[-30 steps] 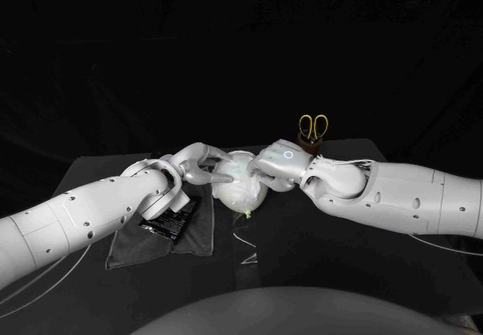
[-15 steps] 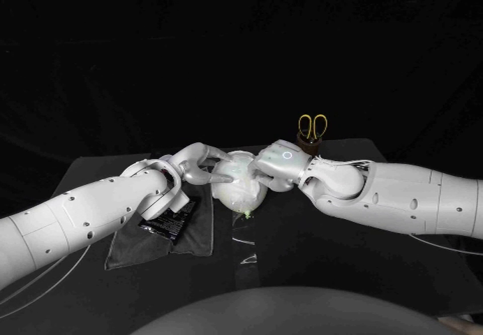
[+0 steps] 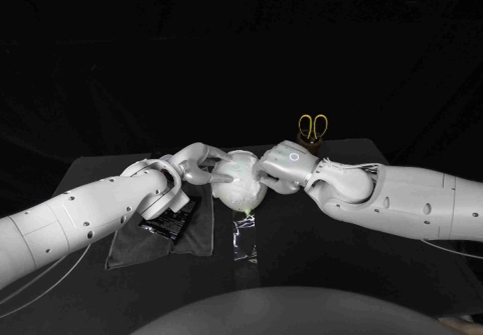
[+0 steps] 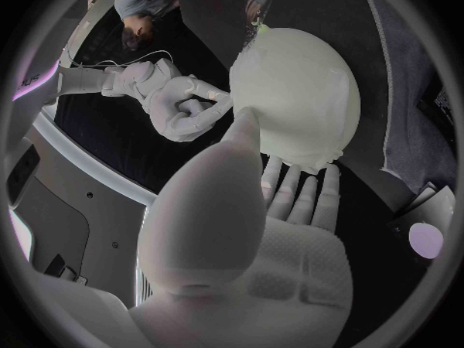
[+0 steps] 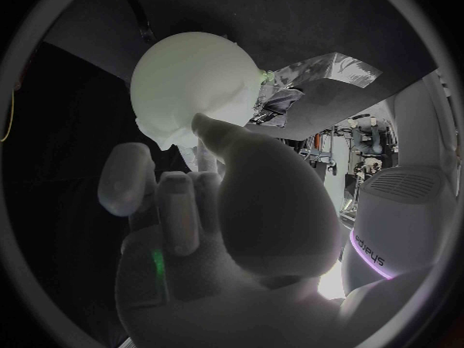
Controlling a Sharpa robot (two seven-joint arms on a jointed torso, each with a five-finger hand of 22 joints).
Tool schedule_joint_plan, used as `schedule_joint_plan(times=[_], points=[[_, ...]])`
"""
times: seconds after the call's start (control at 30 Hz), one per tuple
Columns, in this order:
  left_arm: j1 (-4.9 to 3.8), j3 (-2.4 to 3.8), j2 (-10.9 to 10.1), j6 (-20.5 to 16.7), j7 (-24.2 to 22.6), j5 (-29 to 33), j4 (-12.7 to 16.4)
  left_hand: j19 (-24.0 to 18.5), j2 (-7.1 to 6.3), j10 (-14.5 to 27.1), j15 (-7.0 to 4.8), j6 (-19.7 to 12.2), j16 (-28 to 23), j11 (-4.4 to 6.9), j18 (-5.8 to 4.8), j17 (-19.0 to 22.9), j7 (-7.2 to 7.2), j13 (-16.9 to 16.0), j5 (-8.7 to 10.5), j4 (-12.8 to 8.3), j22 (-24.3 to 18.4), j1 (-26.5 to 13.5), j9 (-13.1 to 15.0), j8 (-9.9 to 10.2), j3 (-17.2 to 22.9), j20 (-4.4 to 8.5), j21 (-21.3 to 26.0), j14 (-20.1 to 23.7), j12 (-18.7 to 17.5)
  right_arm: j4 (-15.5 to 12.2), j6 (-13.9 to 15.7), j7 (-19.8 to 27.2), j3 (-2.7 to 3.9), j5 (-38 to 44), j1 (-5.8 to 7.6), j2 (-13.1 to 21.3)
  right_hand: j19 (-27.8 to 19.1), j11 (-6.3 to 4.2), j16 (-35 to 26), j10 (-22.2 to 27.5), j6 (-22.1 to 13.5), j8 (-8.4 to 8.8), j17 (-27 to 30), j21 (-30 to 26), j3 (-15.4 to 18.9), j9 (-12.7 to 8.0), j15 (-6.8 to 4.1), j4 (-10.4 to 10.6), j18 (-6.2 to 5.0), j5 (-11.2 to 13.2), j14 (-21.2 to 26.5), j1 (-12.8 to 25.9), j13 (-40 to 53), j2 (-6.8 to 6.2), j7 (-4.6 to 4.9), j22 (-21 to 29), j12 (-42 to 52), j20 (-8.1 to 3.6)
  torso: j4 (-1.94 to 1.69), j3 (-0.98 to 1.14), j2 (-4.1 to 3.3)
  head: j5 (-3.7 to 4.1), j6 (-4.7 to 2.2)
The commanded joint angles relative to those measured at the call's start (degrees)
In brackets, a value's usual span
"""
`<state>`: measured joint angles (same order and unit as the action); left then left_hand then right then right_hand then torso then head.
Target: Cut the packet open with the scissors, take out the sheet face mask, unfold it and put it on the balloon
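Final step judged in hand: the sheet face mask (image 4: 300,85) is seen draped over the balloon (image 3: 241,199), which is held above the middle of the black table (image 3: 332,258), in its far half. The balloon is cupped by the left hand (image 3: 196,164), thumb on its side and fingers extended along its far side. The mask's right edge is touched by the right hand (image 3: 284,167) with its thumb, fingers half curled; whether the edge is pinched cannot be told. Next, smoothing of the loose edges is called for, with light pressure. Counted: one balloon, one mask, one pair of scissors (image 3: 313,128) upright in one brown holder (image 3: 311,148) at the far edge, one black packet (image 3: 166,223) on one grey cloth (image 3: 196,234) toward the left edge, one crinkled foil piece (image 3: 243,237).
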<state>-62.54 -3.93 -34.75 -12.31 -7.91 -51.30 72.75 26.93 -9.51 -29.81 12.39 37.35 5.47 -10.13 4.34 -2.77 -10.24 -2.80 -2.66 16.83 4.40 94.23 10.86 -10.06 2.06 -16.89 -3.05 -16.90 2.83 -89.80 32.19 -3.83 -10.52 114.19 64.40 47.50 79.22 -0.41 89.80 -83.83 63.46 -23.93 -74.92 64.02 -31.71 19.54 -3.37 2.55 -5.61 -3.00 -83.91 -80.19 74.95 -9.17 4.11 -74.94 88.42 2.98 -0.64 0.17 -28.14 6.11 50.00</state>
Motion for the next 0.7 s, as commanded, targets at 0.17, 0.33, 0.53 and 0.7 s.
schedule_joint_plan(times=[0.17, 0.33, 0.53, 0.7], points=[[0.03, -0.05, 0.1, 0.9, 0.2, 0.2, 0.0, -0.3, 0.34, 0.2, -0.15, 0.3, -0.3, 0.11, -0.82, 0.0, -1.72, 0.1, -0.11, -0.1, -0.1, 0.0, 0.1, -0.1, 0.4, 0.10, 0.0, -0.1, -0.2, -1.7, 0.1, -1.8, -0.01, 1.1, -0.05, 2.5, 0.4, -0.46, 0.2, -5.2, 0.1, -0.40, -15.1, 0.4, 0.0, 0.3, -0.13, 0.3, 0.87, 0.2, -6.1, 0.6, 14.0, 0.05, -0.40, -8.8, 0.3, 0.00, 0.03, -0.01, 0.04, -0.01, 0.00], [0.03, -0.06, 0.0, 0.9, 0.2, 0.2, 0.0, -0.3, 0.34, 0.2, -0.15, 0.3, -0.3, 0.11, -0.82, 0.0, -1.72, 0.1, -0.11, -0.1, -0.1, 0.0, 0.1, -0.1, 0.4, 0.10, 0.0, -0.1, -0.2, -2.3, -0.1, -2.4, -0.01, 1.4, -0.05, 4.4, 0.4, -0.52, 0.2, -5.3, 0.1, -0.53, -15.1, 0.5, 0.0, 0.4, -0.16, 0.4, 0.88, 0.2, -6.1, 0.7, 14.1, 0.04, -0.46, -8.8, 0.5, -0.02, 0.03, -0.02, 0.04, -0.01, 0.00], [0.03, -0.08, 0.0, 0.9, 0.2, 0.2, -0.1, -0.3, 0.46, 0.2, -0.14, 0.4, -0.3, 0.10, -0.82, 0.0, -1.73, 0.1, -0.11, -0.1, -0.1, 0.0, 0.1, -0.1, 0.5, 0.10, 0.0, -0.1, -0.1, -3.1, 0.2, -2.8, -0.02, 1.5, -0.06, 5.9, 0.5, -0.57, 0.2, -5.3, 0.1, -0.65, -15.1, 0.7, 0.0, 0.6, -0.21, 0.4, 0.92, 0.2, -6.1, 0.8, 14.2, 0.02, -0.52, -8.9, 0.6, -0.06, 0.04, -0.02, 0.00, 0.20, 0.00], [0.03, -0.09, 0.0, 0.9, 0.2, 0.2, -0.1, -0.3, 0.46, 0.2, -0.14, 0.4, -0.3, 0.10, -0.82, 0.0, -1.73, 0.1, -0.11, -0.1, -0.1, 0.0, 0.1, -0.1, 0.5, 0.10, 0.0, -0.1, -0.1, -3.5, 3.5, -1.5, -0.02, -0.5, -0.06, 5.9, 0.5, -0.65, 0.2, -5.2, -0.6, -0.59, -15.1, 0.5, 0.1, 0.8, -0.32, 0.5, 0.89, 0.2, -6.1, 1.2, 14.1, -0.16, -0.50, -8.8, 0.4, -0.16, -0.01, 0.02, -0.01, 0.18, 0.00]])
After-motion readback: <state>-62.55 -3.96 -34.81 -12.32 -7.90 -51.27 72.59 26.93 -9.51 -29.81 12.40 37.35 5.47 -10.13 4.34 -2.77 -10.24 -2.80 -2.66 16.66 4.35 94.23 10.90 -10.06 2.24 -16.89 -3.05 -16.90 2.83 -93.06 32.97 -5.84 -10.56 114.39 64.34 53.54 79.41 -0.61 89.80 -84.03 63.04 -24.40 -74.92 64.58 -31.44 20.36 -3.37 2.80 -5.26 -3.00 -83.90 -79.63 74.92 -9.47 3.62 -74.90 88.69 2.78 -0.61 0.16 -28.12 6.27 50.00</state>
